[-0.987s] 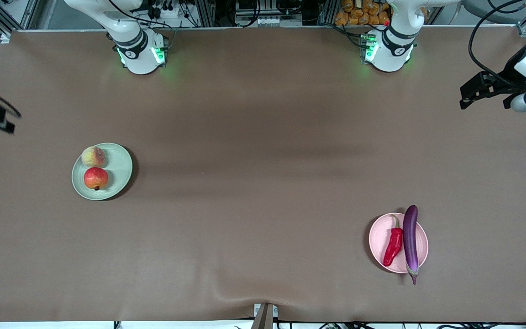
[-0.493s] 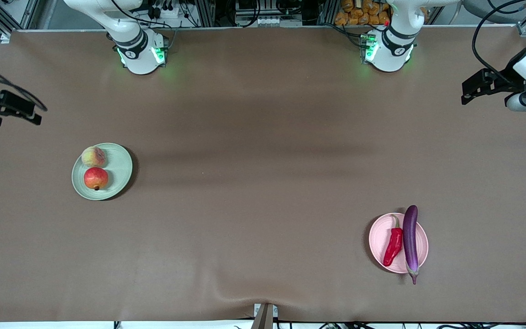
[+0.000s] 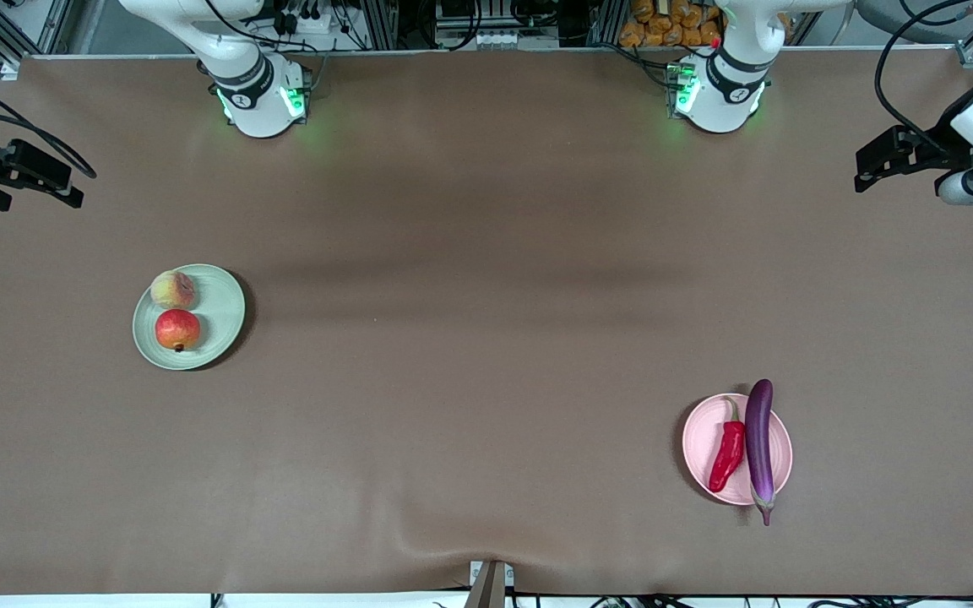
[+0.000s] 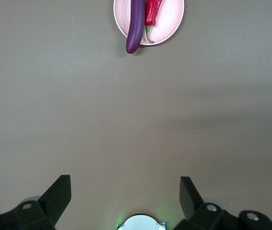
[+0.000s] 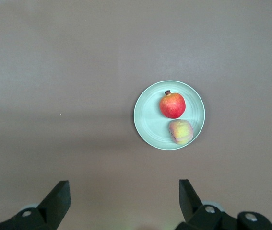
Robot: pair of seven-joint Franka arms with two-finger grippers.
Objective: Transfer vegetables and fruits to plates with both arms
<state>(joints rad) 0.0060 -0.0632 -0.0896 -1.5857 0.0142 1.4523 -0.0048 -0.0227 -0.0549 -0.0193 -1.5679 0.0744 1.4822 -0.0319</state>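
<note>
Round red fruit [image 3: 177, 329] and paler peach [image 3: 172, 290] rest on the pale green plate [image 3: 220, 317]; glossy purple eggplant [image 3: 759, 447] and red chili pepper [image 3: 729, 452] on the pale pink plate [image 3: 697, 439]. Left claw [image 4: 125, 196] and right claw [image 5: 124, 199] hang wide open, empty, high over the brown surface [image 3: 486, 338]. Judgement: park clear.

Right arm's end plate [image 3: 220, 321]: held peach [image 3: 172, 290] and pomegranate [image 3: 177, 329].
Left arm's end plate [image 3: 698, 439]: held chili [image 3: 728, 452] beside eggplant [image 3: 759, 443].

Brown table [image 3: 486, 253]; aluminium frame rails [image 3: 30, 25], cables at edge.
</note>
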